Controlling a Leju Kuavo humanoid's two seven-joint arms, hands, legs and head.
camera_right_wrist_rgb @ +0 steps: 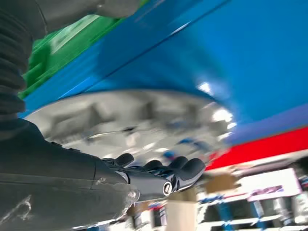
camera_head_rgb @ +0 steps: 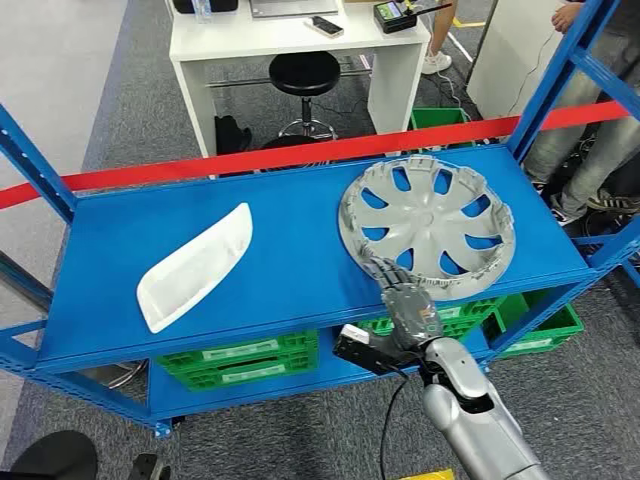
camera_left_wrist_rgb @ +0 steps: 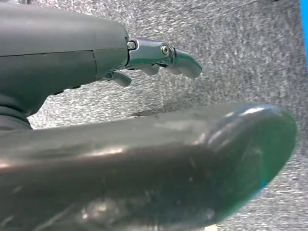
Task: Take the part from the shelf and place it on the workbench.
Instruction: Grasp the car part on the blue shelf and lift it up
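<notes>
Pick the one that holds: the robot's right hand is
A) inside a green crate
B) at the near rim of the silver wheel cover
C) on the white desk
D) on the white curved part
B: the right hand reaches the near edge of the wheel cover on the blue shelf.

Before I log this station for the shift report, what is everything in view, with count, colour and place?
Hubcap: one, silver, right part of the shelf top.
Curved plastic part: one, white, left part of the shelf top.
Shelf: one, blue.
Crates: several, green, lower level.
Barrier tape: one, red, behind the shelf.
Desk: one, white, beyond the tape.
Stool: one, black, under the desk.
Person's legs: far right.
Right hand: fingers at the hubcap's near rim.
Left hand: over grey floor.
</notes>
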